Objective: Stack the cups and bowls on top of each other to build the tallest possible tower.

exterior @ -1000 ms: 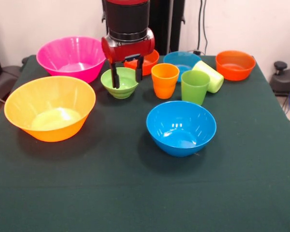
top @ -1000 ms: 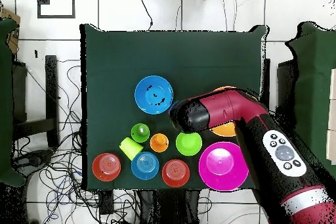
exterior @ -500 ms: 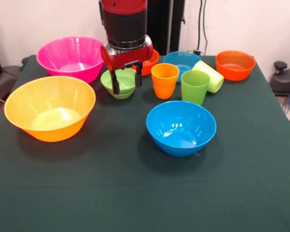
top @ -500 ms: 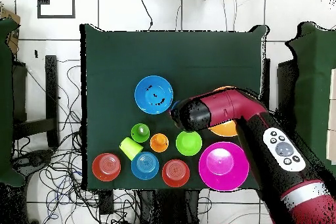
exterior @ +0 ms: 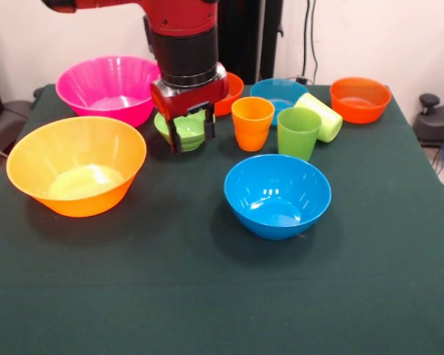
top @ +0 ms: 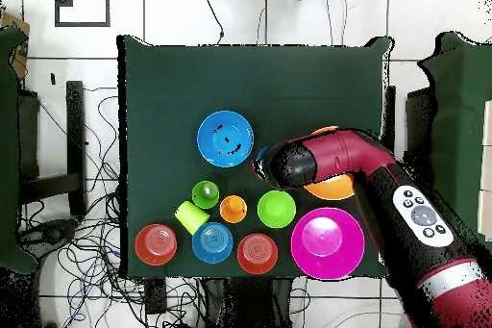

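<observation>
Now your tool (exterior: 190,135) hangs with its two fingers spread apart in front of the small green bowl (exterior: 183,127), holding nothing, and nothing on the counter (exterior: 207,296) is stacked yet.

Going left to right in the front view: well to the tool's left sits the big yellow-orange bowl (exterior: 76,164), and behind that, the pink bowl (exterior: 109,89). The green bowl lies right behind the fingers, with a small orange bowl (exterior: 229,90) partly hidden past the wrist. Just to the tool's right stands the orange cup (exterior: 252,123), then the green cup (exterior: 298,132) with the lime-yellow cup (exterior: 320,115) tipped on its side touching it. The medium blue bowl (exterior: 277,194) is nearer the camera on that side.

To do this well, straddle the green bowl's rim, one finger inside and one outside. Come straight down, and stay clear of the orange cup.
</observation>
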Robot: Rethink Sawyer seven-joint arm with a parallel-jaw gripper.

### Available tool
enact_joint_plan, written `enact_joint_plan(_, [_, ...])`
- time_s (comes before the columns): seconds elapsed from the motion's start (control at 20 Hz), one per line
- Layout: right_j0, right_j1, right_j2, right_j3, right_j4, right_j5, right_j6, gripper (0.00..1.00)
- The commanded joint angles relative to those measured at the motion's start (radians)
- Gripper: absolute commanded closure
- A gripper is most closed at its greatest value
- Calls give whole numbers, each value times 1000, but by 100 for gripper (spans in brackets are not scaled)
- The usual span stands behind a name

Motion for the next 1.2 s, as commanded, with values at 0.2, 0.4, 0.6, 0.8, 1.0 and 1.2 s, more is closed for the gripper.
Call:
enact_joint_plan(0.2, [-53,-21,59,-29,-17,203,-436,0])
enact_joint_plan(0.4, [-71,-19,72,-36,-22,218,-459,0])
enact_joint_plan(0.6, [-79,-16,79,-39,-28,221,-460,0])
enact_joint_plan(0.8, [-63,13,64,-44,-72,170,-416,0])
enact_joint_plan(1.0, [-32,39,27,-36,-134,84,-323,0])
enact_joint_plan(1.2, [-24,72,9,-83,-183,61,-319,0])
